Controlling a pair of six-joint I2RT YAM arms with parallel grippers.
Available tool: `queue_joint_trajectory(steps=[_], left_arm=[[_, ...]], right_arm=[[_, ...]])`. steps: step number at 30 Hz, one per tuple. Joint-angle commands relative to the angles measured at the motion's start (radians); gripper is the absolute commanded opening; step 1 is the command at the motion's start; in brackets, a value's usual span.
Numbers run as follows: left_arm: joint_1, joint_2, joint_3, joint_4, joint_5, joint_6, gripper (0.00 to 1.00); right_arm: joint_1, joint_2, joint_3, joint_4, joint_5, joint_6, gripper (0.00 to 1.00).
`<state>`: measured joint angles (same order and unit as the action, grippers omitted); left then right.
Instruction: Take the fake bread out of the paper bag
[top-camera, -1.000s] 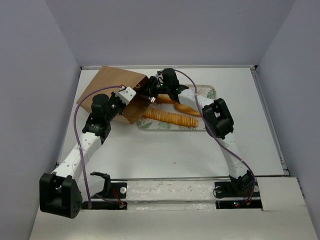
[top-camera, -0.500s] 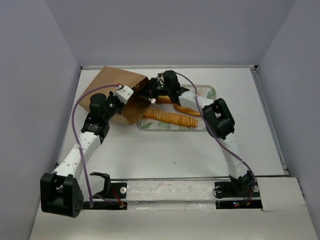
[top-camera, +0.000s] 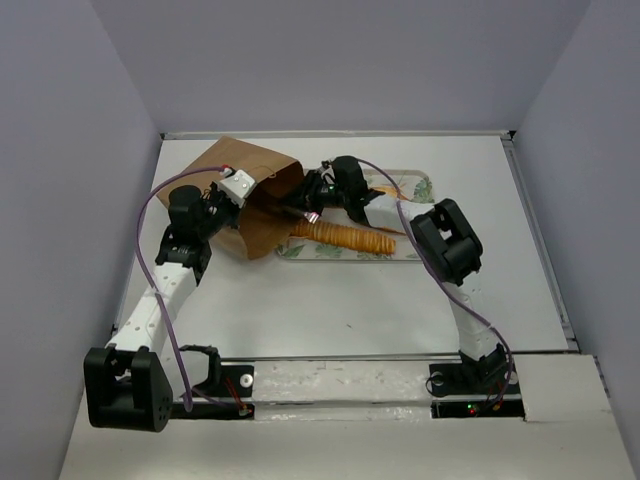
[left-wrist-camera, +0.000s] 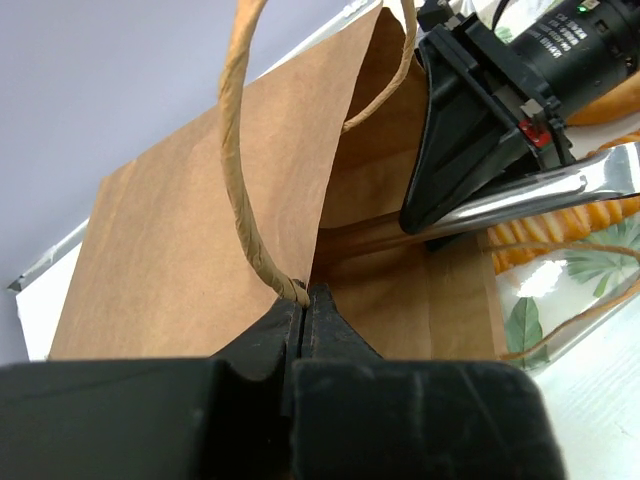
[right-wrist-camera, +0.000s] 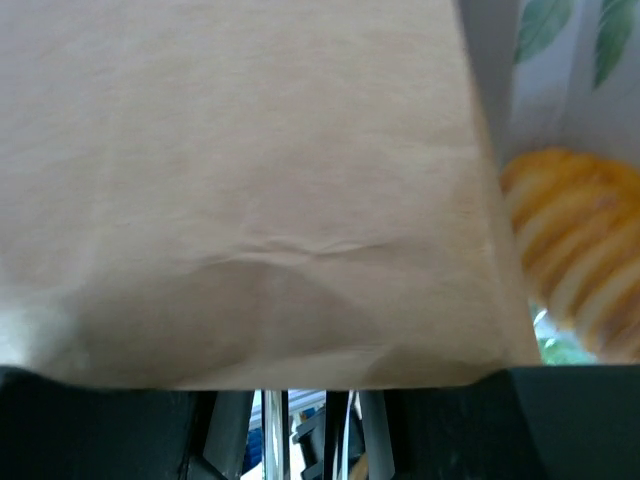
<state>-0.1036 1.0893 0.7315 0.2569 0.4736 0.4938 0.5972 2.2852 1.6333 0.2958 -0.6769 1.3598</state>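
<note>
The brown paper bag (top-camera: 255, 190) lies at the back left with its mouth facing right, held up and open. My left gripper (top-camera: 236, 188) is shut on the bag's rim at the base of a cord handle (left-wrist-camera: 238, 170). My right gripper (top-camera: 304, 206) is at the bag's mouth, and it also shows in the left wrist view (left-wrist-camera: 416, 222). In the right wrist view the bag's paper (right-wrist-camera: 250, 180) covers its fingertips, but the jaws stand part open. A long ribbed stick loaf (top-camera: 348, 237) lies on the tray beside the mouth. The other loaves are partly hidden.
A leaf-patterned tray (top-camera: 420, 188) lies right of the bag under the right arm, and it also shows in the left wrist view (left-wrist-camera: 570, 285). Grey walls close in the back and both sides. A raised ledge carries the arm bases along the near edge.
My left gripper has held the bag's rim in place. My right gripper has moved toward the near edge at the mouth.
</note>
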Motion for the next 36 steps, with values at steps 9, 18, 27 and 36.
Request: queue_joint_trajectory(steps=[9,18,27,36], left_arm=[[0.012,0.003,0.029,0.090,0.099,-0.074,0.00],[0.005,-0.028,0.022,0.071,0.191,-0.092,0.00],[0.004,0.007,0.032,0.117,0.224,-0.129,0.00],[0.005,0.049,0.055,0.199,-0.025,-0.231,0.00]], right_arm=[[0.019,-0.141,-0.105,0.186,0.034,0.039,0.46],[0.038,-0.038,0.025,0.198,0.070,0.071,0.47],[0.047,0.026,0.111,0.141,0.073,0.052,0.47],[0.047,-0.012,0.008,0.124,0.079,-0.001,0.47]])
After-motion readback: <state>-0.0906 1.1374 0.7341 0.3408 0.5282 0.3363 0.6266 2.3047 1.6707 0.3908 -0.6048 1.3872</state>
